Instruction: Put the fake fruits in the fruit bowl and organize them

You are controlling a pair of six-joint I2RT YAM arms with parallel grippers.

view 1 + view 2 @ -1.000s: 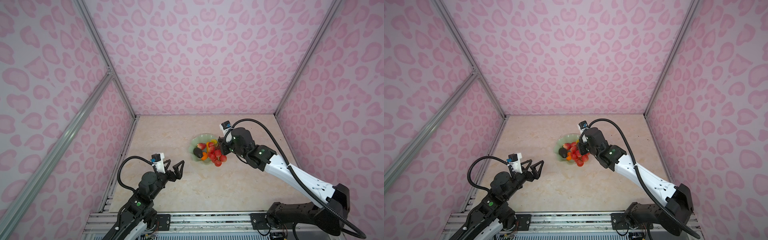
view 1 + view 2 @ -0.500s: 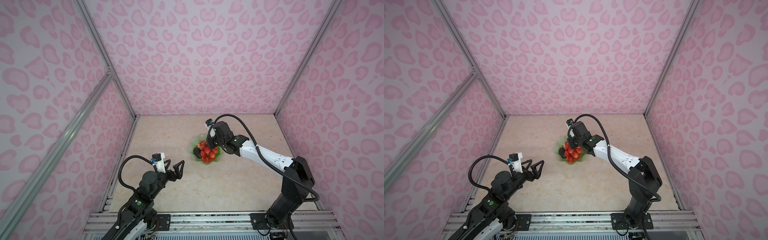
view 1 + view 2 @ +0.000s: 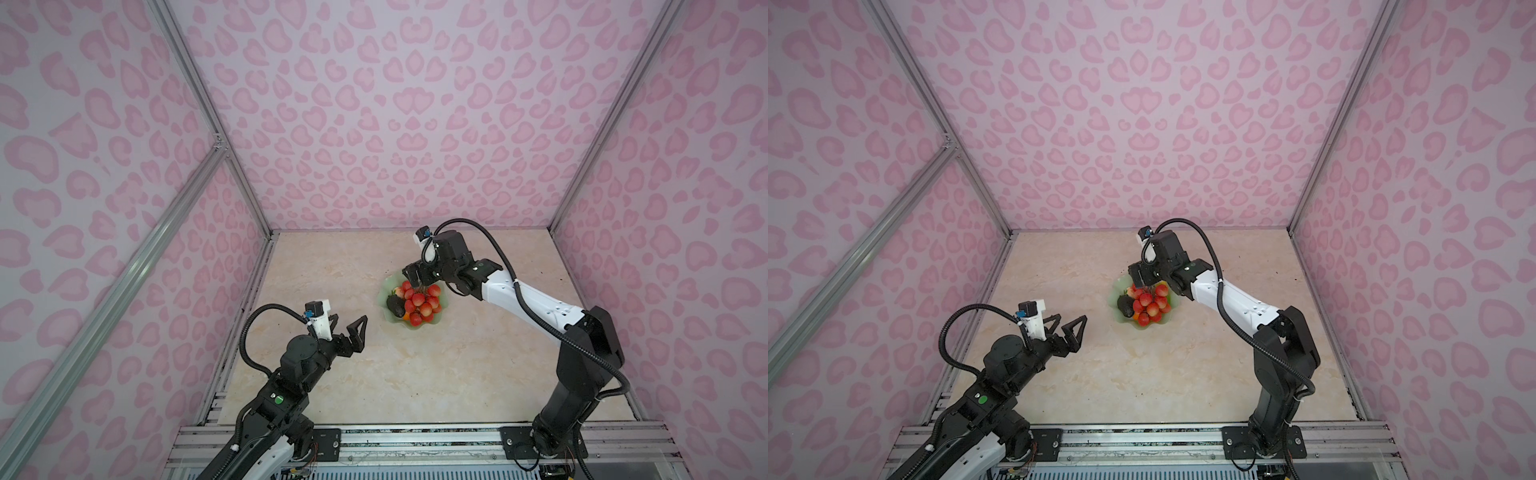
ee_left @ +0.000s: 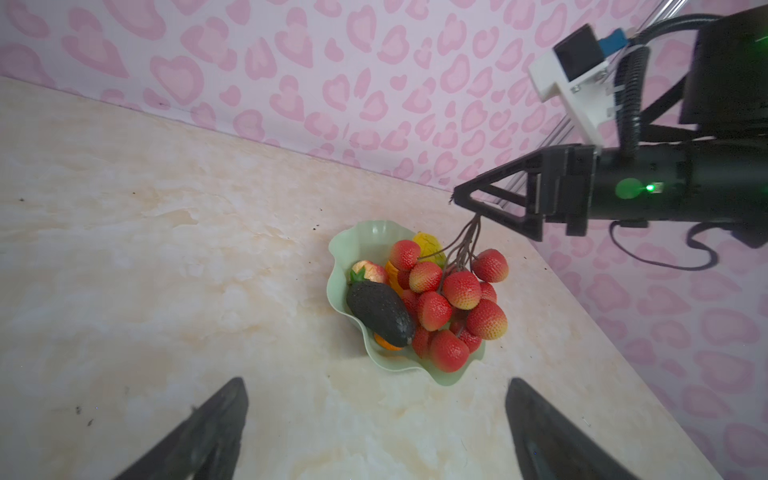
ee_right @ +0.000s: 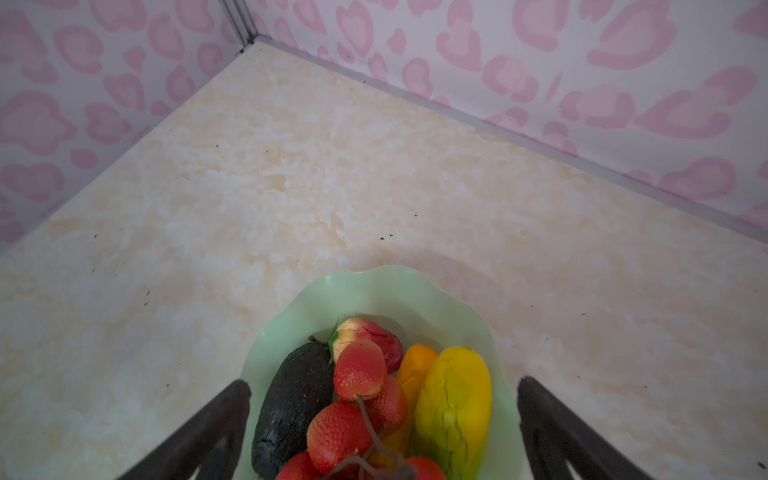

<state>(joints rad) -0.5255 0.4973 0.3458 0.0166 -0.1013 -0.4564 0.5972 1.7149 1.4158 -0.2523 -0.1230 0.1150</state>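
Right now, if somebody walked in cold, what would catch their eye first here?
The bunch of red berries heaped in the mint-green fruit bowl mid-table, beside a dark avocado-like lump, its brown stem rising toward the open right gripper just above. Next, the pink heart-patterned walls all around, and the left gripper, open, nearer the front and apart from the bowl.

Mint-green bowl (image 4: pixel 361 239); red berries (image 4: pixel 461 289); black avocado (image 4: pixel 380 313); yellow fruit (image 5: pixel 455 409); cream marbled table (image 4: pixel 166 249); pale walls (image 3: pixel 374 104), pink blotches.
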